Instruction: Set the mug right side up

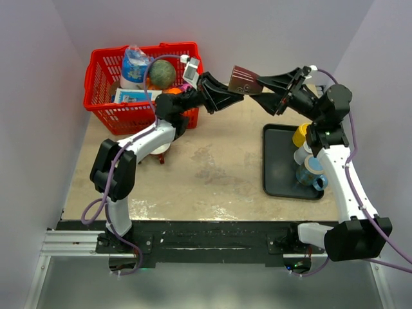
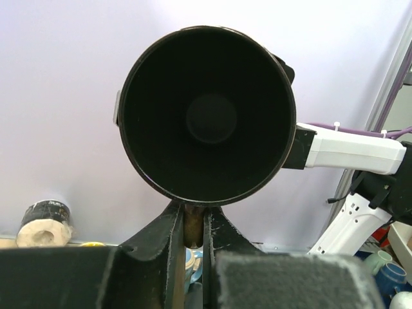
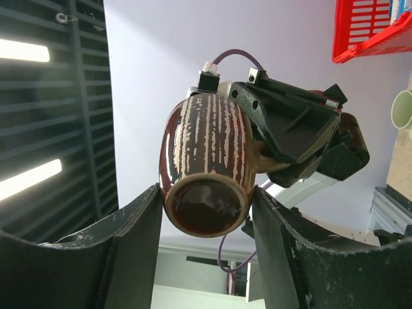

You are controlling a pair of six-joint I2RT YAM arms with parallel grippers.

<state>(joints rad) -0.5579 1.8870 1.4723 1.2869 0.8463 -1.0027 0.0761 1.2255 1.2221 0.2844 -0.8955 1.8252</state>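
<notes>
1 glossy brown cream-striped mug (image 1: 243, 79) between left tool (image 1: 228, 91) and right tool (image 1: 257, 89)

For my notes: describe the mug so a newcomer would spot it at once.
Look above the far side of the table, between the red basket and the black tray. There the mug hangs in the air between the left gripper and right gripper. It is glossy brown with pale stripes and lies sideways, unlike the cups standing in the tray.
</notes>
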